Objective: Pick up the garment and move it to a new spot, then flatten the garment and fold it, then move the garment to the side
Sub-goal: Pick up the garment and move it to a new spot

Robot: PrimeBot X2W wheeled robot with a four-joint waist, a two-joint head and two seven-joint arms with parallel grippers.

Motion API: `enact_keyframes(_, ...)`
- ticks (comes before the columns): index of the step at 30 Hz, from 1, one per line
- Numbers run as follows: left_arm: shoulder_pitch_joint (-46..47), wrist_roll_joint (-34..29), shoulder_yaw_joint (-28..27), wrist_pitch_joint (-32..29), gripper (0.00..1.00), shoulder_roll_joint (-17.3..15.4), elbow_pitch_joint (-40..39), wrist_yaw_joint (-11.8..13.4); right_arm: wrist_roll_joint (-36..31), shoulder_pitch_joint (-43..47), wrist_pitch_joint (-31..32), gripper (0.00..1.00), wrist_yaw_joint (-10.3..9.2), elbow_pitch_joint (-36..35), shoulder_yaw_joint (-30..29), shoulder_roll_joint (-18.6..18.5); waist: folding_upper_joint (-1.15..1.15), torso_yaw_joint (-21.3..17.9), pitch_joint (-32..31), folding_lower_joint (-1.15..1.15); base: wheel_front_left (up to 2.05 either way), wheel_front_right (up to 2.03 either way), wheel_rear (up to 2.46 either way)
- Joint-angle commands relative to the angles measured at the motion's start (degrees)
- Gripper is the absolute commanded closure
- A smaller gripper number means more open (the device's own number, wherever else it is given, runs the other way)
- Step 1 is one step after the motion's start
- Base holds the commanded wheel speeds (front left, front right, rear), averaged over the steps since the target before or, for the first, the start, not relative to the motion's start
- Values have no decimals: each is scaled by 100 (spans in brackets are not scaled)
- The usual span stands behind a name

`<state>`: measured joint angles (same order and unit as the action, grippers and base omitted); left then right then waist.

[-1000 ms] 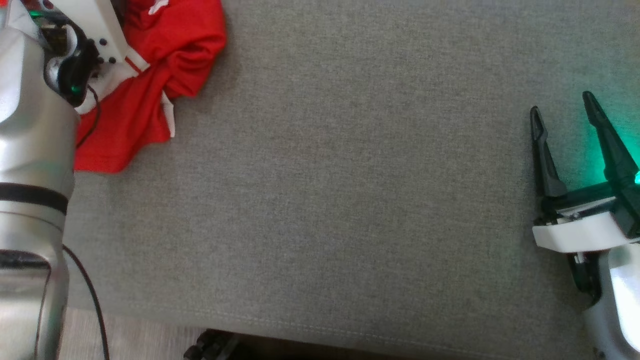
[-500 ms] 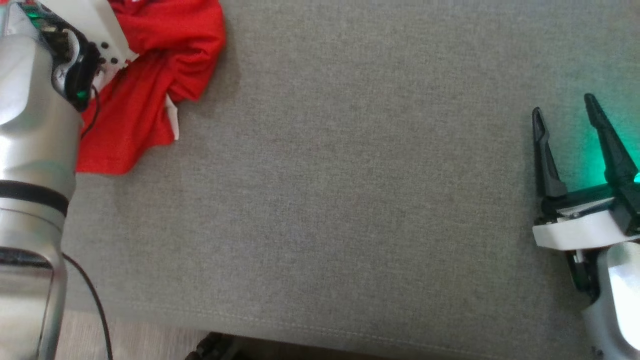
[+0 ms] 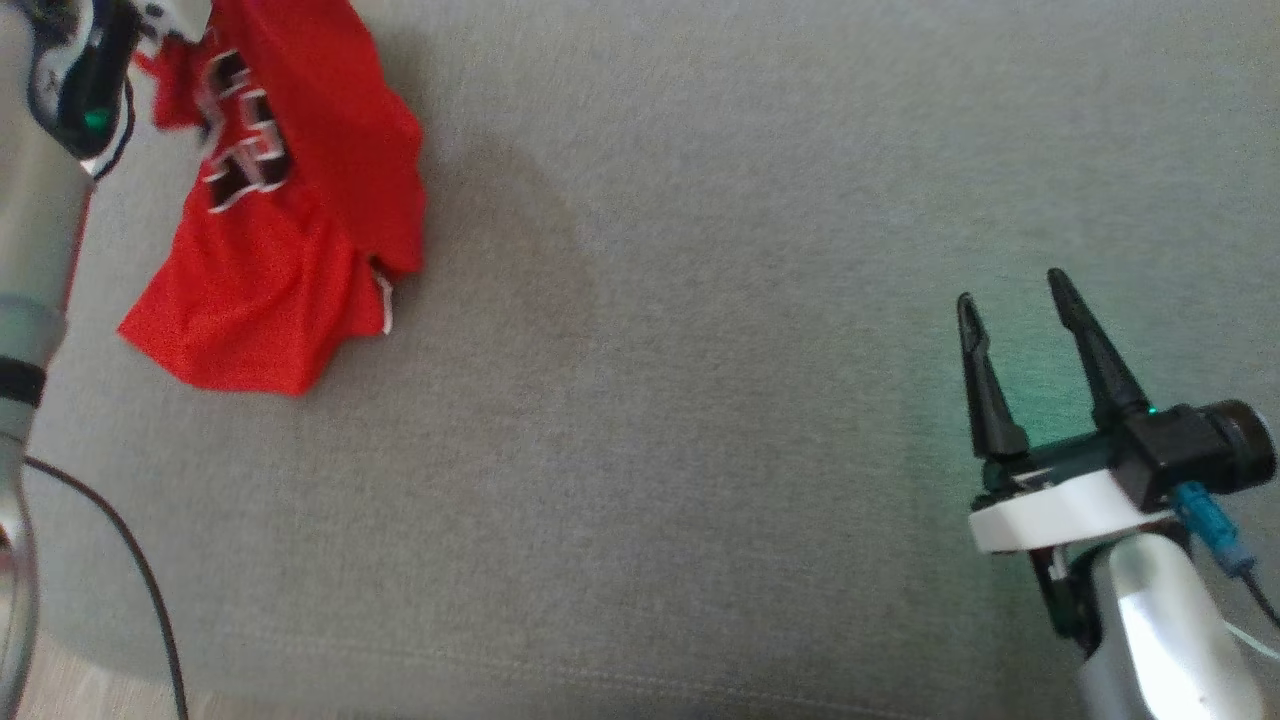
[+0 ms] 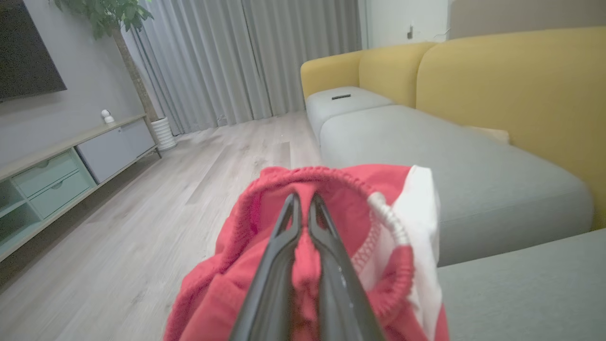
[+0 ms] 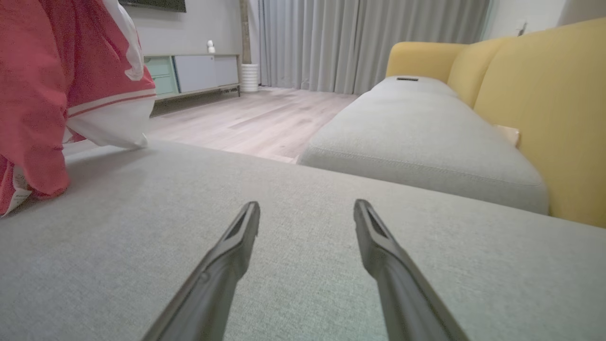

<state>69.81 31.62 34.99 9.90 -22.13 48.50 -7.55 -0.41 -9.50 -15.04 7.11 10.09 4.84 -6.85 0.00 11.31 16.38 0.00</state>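
The garment [image 3: 290, 220] is a red jersey with white trim and black-and-white lettering. It hangs bunched at the upper left of the grey cushion [image 3: 700, 400], with its lower edge near the fabric surface. In the left wrist view my left gripper [image 4: 304, 199] is shut on a fold of the garment [image 4: 369, 203] near its ribbed collar. My right gripper [image 3: 1010, 288] hovers open and empty over the cushion at the lower right, far from the garment. In the right wrist view my right gripper [image 5: 307, 204] points across the cushion, and the garment [image 5: 42, 94] hangs at the far left.
A yellow sofa back [image 5: 544, 109] and a second grey seat cushion [image 5: 416, 128] lie beyond the work surface. Wooden floor [image 4: 156, 199], a low TV cabinet [image 4: 52, 175] and curtains [image 4: 246, 57] are further off. A black cable [image 3: 130, 560] trails off my left arm.
The left arm has risen with the garment, which now hangs stretched out showing its lettering instead of lying crumpled. The head camera has shifted, and the right gripper stays open.
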Motion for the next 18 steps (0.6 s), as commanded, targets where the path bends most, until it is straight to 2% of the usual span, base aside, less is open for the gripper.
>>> enact_keyframes(1, 424, 80, -64, -31, 100, -368, -333, 7, 66, 102, 4, 0, 37, -133, 149, 81, 0, -312, -375, 0, 0, 0, 0)
enact_keyframes(9, 494, 497, 294, -339, 100, -416, -1269, 7, 142, 156, 4, 0, 37, -146, 319, 305, 0, -934, -689, 0, 0, 0, 0)
enact_keyframes(12, 433, 674, 419, -459, 100, -302, -1673, 7, 193, 154, 4, 0, 37, -175, 400, 358, 0, -1241, -733, 0, 0, 0, 0)
enact_keyframes(18, 89, 859, 808, -677, 100, 155, -2238, 9, 327, 162, 4, 0, 37, -261, 556, 393, 0, -1799, -712, 0, 0, 0, 0)
